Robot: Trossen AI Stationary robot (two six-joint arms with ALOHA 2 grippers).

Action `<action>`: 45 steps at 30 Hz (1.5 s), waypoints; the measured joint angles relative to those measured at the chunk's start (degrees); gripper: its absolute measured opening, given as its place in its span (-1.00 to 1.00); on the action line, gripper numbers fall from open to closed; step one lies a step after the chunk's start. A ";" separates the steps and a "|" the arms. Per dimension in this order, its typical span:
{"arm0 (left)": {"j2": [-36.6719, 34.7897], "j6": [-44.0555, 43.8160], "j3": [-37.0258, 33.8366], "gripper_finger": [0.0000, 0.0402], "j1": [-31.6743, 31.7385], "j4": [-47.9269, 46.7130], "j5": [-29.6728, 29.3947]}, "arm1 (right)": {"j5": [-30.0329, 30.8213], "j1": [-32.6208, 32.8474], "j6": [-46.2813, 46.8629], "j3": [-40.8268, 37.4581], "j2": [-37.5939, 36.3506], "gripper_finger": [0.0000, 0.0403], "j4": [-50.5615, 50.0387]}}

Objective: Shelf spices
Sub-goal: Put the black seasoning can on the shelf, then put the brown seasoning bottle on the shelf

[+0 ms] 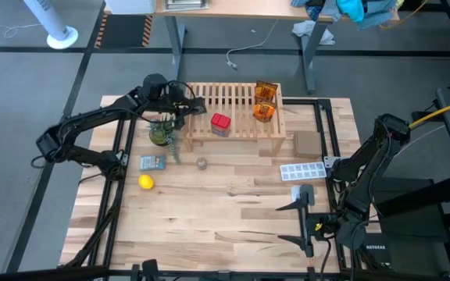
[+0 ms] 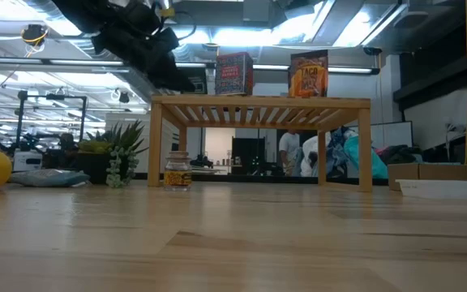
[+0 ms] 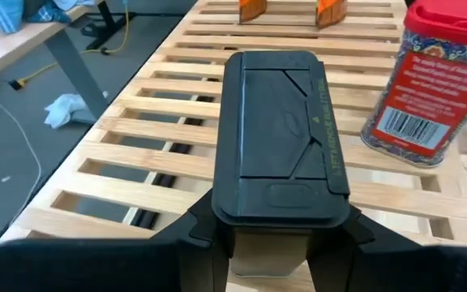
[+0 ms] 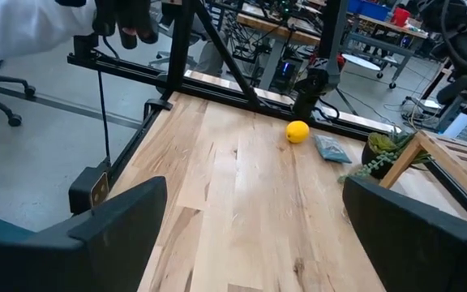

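Note:
The light-wood shelf (image 1: pixel 233 111) stands at the table's far side. On its slats stand a red tin (image 1: pixel 220 124) and two orange packets (image 1: pixel 266 91) (image 1: pixel 264 112). My left gripper (image 1: pixel 194 105) is over the shelf's left end, shut on a dark grey box (image 3: pixel 280 130). A tiny clear jar (image 1: pixel 201 163) stands on the table in front of the shelf. My right gripper (image 1: pixel 304 215) waits open near the table's front right, with nothing between its fingers. My left gripper pinches the dark grey box between its two fingers, on the two long sides at the end nearest the wrist (image 3: pixel 237 217). The fingers (image 3: pixel 191 237) come slanting down from the table's left and lie along the box. The black lid faces up, over the slats beside the red tin (image 3: pixel 424 81).
A small potted plant (image 1: pixel 162 133) stands right by the shelf's left front leg. A grey packet (image 1: pixel 152 162) and a yellow round toy (image 1: pixel 145 182) lie at the left. A white ice-cube tray (image 1: pixel 303 170) and a cardboard box (image 1: pixel 307 142) sit right of the shelf.

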 joint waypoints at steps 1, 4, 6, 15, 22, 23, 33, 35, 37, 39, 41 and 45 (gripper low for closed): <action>0.29 0.25 0.09 -0.49 0.00 -0.01 -0.18 | -0.02 0.00 0.02 0.00 0.02 0.89 -0.02; 0.58 0.17 0.09 -0.49 0.09 0.30 -0.35 | 0.09 0.00 0.02 -0.01 0.02 0.89 -0.01; 0.58 -0.53 0.05 -0.49 0.09 0.97 -0.70 | 0.14 0.00 0.01 -0.01 0.04 0.89 -0.02; 0.58 -4.84 -0.20 -0.08 -0.53 2.42 -4.11 | 0.31 0.00 0.07 -0.02 0.09 0.89 -0.04; 0.58 -4.82 -0.20 0.04 -1.35 4.67 -7.71 | 0.31 0.00 0.07 -0.02 0.09 0.89 -0.07; 0.58 -4.94 -0.20 0.04 -1.36 5.53 -8.19 | 0.31 0.00 0.08 -0.02 0.10 0.89 -0.07; -2.86 -9.20 -0.20 0.05 -1.31 9.67 -9.03 | 0.30 0.00 0.09 -0.02 0.11 0.89 -0.07; -4.60 -9.32 -0.20 0.05 -1.31 9.33 -9.03 | 0.30 0.00 0.07 0.00 0.11 0.89 -0.07; -6.66 -9.34 -0.20 0.05 -1.31 8.53 -9.04 | 0.35 0.02 -0.47 0.00 0.11 0.89 -0.08; -9.16 -9.34 -0.20 0.05 -1.31 6.55 -9.04 | 0.59 0.05 -1.61 -0.02 0.11 0.89 -0.11; -11.80 -9.34 -0.20 0.05 -1.33 3.81 -9.04 | 0.50 0.07 -2.91 -0.01 0.11 0.89 -0.24; -17.82 -9.37 -0.20 0.05 -1.47 -2.73 -9.03 | 2.94 2.84 -2.95 -0.07 -2.28 0.89 -4.04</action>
